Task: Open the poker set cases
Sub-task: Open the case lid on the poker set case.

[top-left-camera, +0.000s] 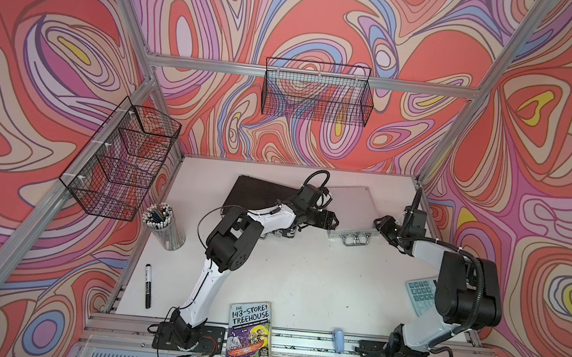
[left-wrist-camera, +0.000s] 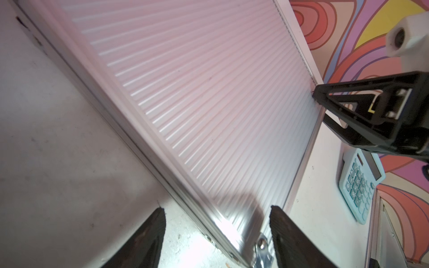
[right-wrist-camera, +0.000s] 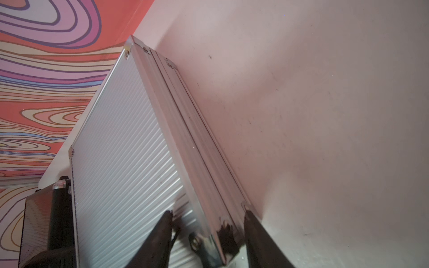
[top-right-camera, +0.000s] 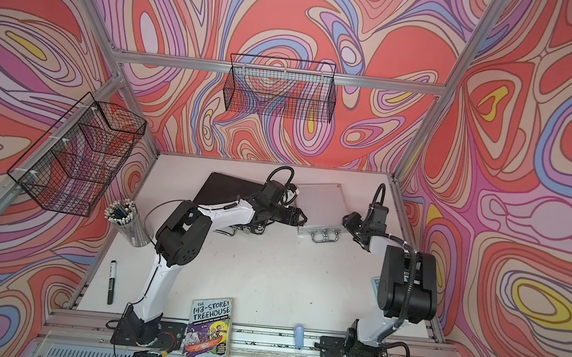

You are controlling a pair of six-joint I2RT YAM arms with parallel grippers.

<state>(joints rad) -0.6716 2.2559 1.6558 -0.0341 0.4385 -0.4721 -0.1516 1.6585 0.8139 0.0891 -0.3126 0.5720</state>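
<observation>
The two poker set cases lie flat and closed side by side at the back of the table. The black case [top-left-camera: 257, 192] [top-right-camera: 225, 191] is partly hidden under my left arm. The ribbed silver case [top-left-camera: 354, 204] [top-right-camera: 322, 201] [left-wrist-camera: 209, 92] [right-wrist-camera: 120, 139] has its handle [top-left-camera: 356, 240] facing forward. My left gripper [top-left-camera: 333, 221] [left-wrist-camera: 217, 208] stands open astride its front left corner, one finger clear over the table. My right gripper [top-left-camera: 379, 222] [right-wrist-camera: 208, 211] straddles the front right corner, one finger over the lid, one at the base. Whether it clamps is unclear.
A cup of pencils [top-left-camera: 163, 224] and a black marker [top-left-camera: 148, 286] are at the left. A paperback book [top-left-camera: 248, 342] overhangs the front rail beside a small pale blue item [top-left-camera: 338, 337]. A teal calculator [top-left-camera: 419, 294] lies under my right arm. Wire baskets [top-left-camera: 123, 158] [top-left-camera: 317, 90] hang on the walls.
</observation>
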